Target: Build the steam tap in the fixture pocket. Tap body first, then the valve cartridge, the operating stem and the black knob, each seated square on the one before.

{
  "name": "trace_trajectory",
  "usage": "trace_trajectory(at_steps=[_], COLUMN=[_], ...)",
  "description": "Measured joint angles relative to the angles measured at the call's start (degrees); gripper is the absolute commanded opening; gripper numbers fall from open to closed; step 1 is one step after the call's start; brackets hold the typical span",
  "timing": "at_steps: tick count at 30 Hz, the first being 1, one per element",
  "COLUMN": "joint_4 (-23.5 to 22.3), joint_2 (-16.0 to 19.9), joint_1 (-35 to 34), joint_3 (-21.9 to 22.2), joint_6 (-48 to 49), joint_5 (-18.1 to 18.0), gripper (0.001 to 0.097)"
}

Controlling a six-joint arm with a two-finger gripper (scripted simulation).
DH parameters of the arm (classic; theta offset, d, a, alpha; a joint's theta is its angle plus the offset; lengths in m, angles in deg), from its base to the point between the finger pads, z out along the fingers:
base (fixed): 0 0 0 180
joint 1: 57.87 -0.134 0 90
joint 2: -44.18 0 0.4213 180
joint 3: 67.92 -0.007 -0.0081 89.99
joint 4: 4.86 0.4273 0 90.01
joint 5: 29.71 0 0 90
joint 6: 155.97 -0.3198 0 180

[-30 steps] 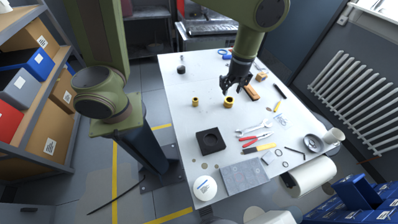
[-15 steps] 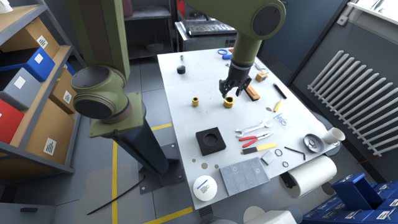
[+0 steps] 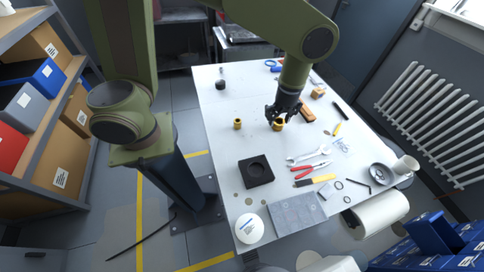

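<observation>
The brass tap body (image 3: 278, 124) stands upright on the white table, near its middle, with my gripper (image 3: 279, 119) straight above it and lowered around its top. A smaller brass valve cartridge (image 3: 237, 123) stands to its left. The black knob (image 3: 220, 84) sits farther back on the table, and the small metal stem (image 3: 221, 70) stands behind the knob. The black fixture block (image 3: 256, 171) with its round pocket lies toward the near edge and is empty. My gripper is open and holds nothing.
A small grey dish (image 3: 380, 173) and a white cup (image 3: 405, 165) sit at the right edge. A spanner (image 3: 308, 155), red-handled pliers (image 3: 310, 168) and a yellow-handled tool (image 3: 315, 180) lie right of the fixture. An orange block (image 3: 307, 111) lies just right of the gripper.
</observation>
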State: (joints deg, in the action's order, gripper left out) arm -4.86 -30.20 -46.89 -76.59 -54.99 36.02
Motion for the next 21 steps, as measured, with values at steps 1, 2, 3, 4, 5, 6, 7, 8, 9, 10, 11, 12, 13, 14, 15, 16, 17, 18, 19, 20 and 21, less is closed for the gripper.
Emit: trace_trajectory(at_steps=[1, 2, 3, 4, 5, 6, 7, 8, 9, 10, 11, 12, 13, 14, 15, 16, 17, 18, 19, 20, 21], joint_4=[0.0, 0.0, 0.0, 0.0, 0.0, 0.0, 0.0, 0.0, 0.0, 0.0, 0.0, 0.0, 0.0, 0.0, 0.0, 0.0, 0.0, 0.0, 0.0, 0.0, 0.0], joint_2=[0.0, 0.0, 0.0, 0.0, 0.0, 0.0, 0.0, 0.0, 0.0, 0.0, 0.0, 0.0, 0.0, 0.0, 0.0, 0.0, 0.0, 0.0, 0.0, 0.0, 0.0], joint_1=[0.0, 0.0, 0.0, 0.0, 0.0, 0.0, 0.0, 0.0, 0.0, 0.0, 0.0, 0.0, 0.0, 0.0, 0.0, 0.0, 0.0, 0.0, 0.0, 0.0, 0.0], joint_3=[0.0, 0.0, 0.0, 0.0, 0.0, 0.0, 0.0, 0.0, 0.0, 0.0, 0.0, 0.0, 0.0, 0.0, 0.0, 0.0, 0.0, 0.0, 0.0, 0.0, 0.0], joint_6=[0.0, 0.0, 0.0, 0.0, 0.0, 0.0, 0.0, 0.0, 0.0, 0.0, 0.0, 0.0, 0.0, 0.0, 0.0, 0.0, 0.0, 0.0, 0.0, 0.0, 0.0], joint_5=[0.0, -0.1, -0.1, -0.1, -0.1, -0.1, -0.1, -0.1, -0.1, -0.1, -0.1, -0.1, -0.1, -0.1, -0.1, -0.1, -0.1, -0.1, -0.1, -0.1, -0.1], gripper=[0.066, 0.066, 0.066, 0.066, 0.066, 0.066, 0.066, 0.066, 0.066, 0.066, 0.066, 0.065, 0.063, 0.061, 0.059, 0.057, 0.055, 0.053, 0.051, 0.049, 0.047])
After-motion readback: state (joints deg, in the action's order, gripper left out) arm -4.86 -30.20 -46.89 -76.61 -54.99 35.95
